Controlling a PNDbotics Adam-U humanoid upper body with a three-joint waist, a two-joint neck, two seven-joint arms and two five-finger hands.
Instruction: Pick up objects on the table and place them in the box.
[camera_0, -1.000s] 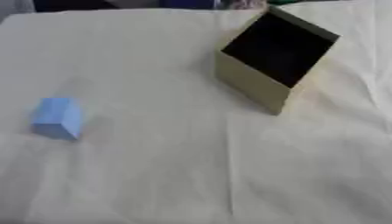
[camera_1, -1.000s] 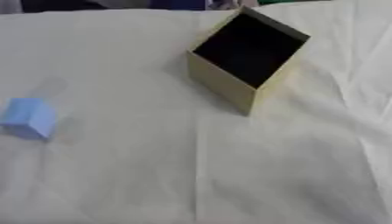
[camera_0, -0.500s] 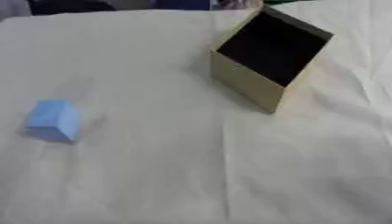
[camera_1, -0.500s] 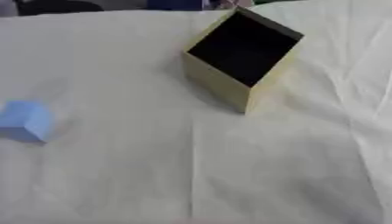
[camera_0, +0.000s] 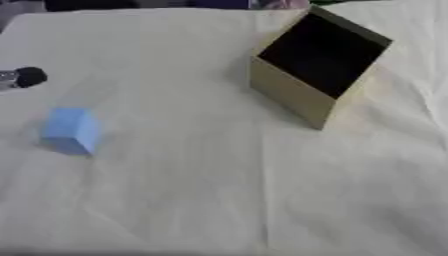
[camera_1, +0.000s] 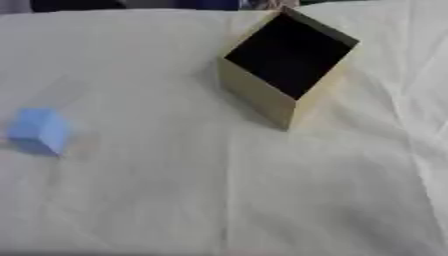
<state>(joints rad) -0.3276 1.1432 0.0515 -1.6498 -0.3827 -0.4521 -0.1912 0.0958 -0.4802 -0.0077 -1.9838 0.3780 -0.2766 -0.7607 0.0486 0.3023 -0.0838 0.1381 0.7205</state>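
One blue block (camera_0: 70, 130) | box (camera_0: 317, 65) well apart | cream cloth (camera_0: 219, 200) between

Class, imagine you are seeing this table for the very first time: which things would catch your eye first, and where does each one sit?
The open tan box with its dark inside stands out first, set cornerwise on the cream cloth at the upper right. Next comes the small light blue block, alone at the left. In the left eye view, a black and silver tip, probably the robot's left hand, shows at the left edge, above the block.
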